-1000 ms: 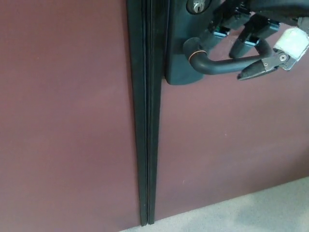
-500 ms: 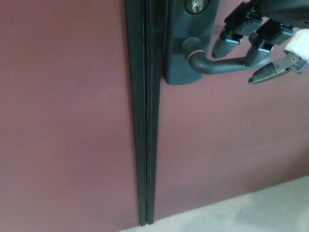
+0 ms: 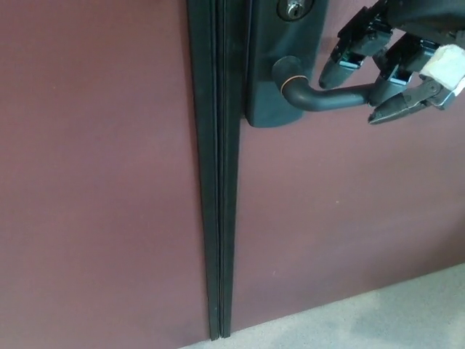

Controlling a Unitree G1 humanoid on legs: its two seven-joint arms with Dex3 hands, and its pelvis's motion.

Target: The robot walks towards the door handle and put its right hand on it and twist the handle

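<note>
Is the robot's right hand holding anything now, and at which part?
The right hand is on the door handle, near the lever's free end: fingers above, thumb below. A firm hold cannot be told.

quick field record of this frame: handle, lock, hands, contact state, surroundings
door handle: dark lever, roughly level
keyhole: above lever, on the dark plate
right hand: at lever's free end, two fingers over the top, thumb below
grip: fingers not fully closed; contact unclear
left hand: not in view
door: maroon, black vertical seam
floor: grey carpet
</note>
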